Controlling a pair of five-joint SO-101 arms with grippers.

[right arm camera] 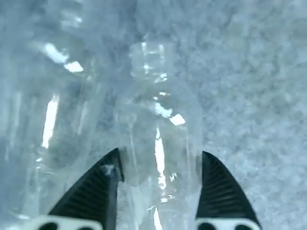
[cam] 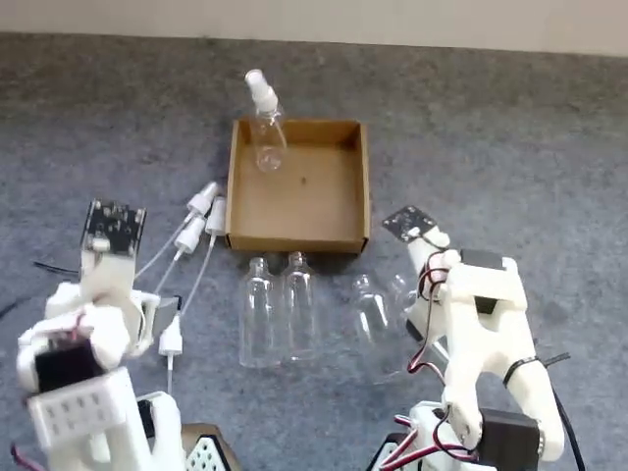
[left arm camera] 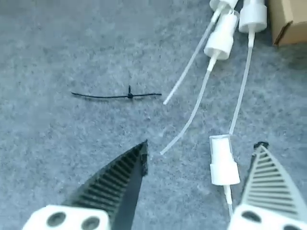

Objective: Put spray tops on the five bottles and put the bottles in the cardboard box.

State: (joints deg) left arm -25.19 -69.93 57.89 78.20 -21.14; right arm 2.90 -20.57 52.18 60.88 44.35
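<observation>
Close your right tool [right arm camera: 160, 154] (spread much less now than the left tool [left arm camera: 202, 145]) softly on the middle of the clear bottle [right arm camera: 158, 96] so it won't slip.

The cardboard box [cam: 319, 201] is open-topped, its floor bare except for a capped bottle [cam: 267, 132] standing in its far left corner. Four clear bottles [cam: 260, 314] lie crowded before its near wall. Spray tops [cam: 201, 211] and their tubes clutter its near left corner. The carpet [cam: 471, 147] right of it lies open.
</observation>
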